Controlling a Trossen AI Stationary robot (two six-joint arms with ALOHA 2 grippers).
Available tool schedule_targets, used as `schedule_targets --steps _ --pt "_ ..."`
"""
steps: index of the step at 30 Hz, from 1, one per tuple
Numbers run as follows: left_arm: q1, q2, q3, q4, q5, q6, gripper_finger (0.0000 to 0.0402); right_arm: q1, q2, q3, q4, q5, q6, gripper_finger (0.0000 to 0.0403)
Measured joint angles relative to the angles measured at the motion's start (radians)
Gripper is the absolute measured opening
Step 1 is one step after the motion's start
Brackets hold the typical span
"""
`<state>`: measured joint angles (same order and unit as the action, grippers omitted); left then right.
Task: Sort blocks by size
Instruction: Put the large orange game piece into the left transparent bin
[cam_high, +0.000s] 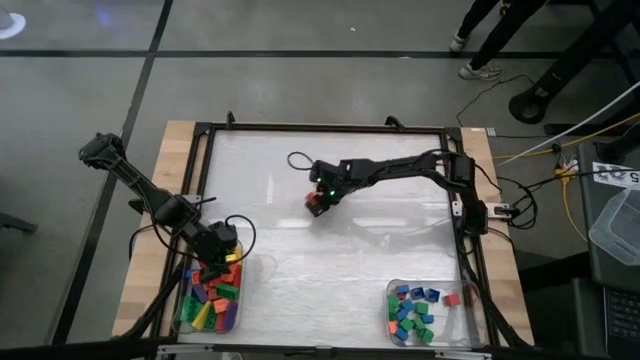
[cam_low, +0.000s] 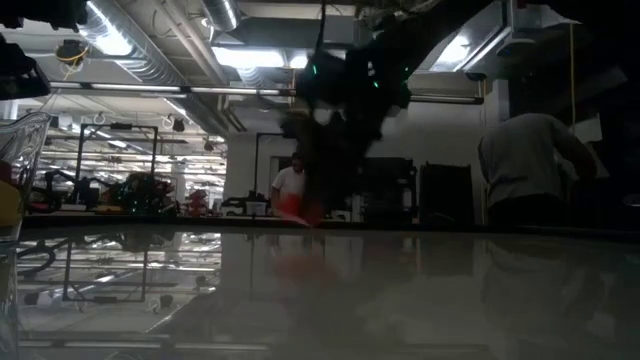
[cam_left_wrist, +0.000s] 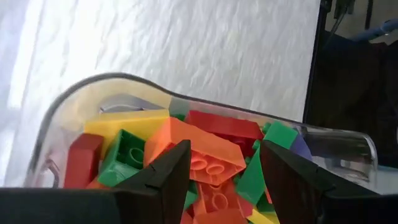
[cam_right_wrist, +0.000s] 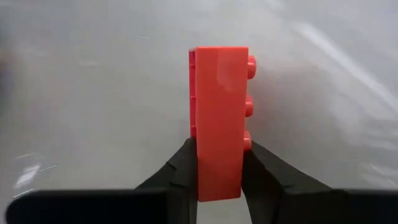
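The desk (cam_high: 330, 250) is a pale sheet inside a black frame, with 2 dark arms reaching over it. The left tray (cam_high: 184, 312), a clear tub at the near left corner, is heaped with long bricks (cam_left_wrist: 205, 158) in red, orange, yellow and green. The right tray (cam_high: 455, 318), at the near right corner, holds small square bricks (cam_high: 412, 310), mostly blue and green, plus 1 red one lying apart from the cluster. The right gripper (cam_right_wrist: 217, 165) sits over the middle of the desk, its jaws pinching a long red brick (cam_right_wrist: 219, 121) by one end, studs facing sideways. The left gripper (cam_left_wrist: 221, 171) hangs just above the heap in the left tray, its jaws spread and holding nothing. A person (cam_low: 527, 165) stands in the room beyond the desk.
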<state>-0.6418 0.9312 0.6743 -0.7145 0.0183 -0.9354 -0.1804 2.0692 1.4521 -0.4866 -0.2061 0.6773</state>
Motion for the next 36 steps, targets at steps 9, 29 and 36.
schedule_targets --steps 9,29,36 --pt "0.0 -0.001 0.0 0.097 -0.121 0.119 0.018 0.14 -0.002 0.002 0.449 -0.127 0.028 0.0106" --pt "0.019 0.033 0.0 0.369 -0.527 0.123 0.018 0.321 -0.004 0.003 0.6 0.024 -0.379 0.0093" --pt "0.07 0.103 0.0 0.432 -0.53 0.131 0.018 0.324 -0.004 0.004 0.608 0.022 -0.413 0.0104"
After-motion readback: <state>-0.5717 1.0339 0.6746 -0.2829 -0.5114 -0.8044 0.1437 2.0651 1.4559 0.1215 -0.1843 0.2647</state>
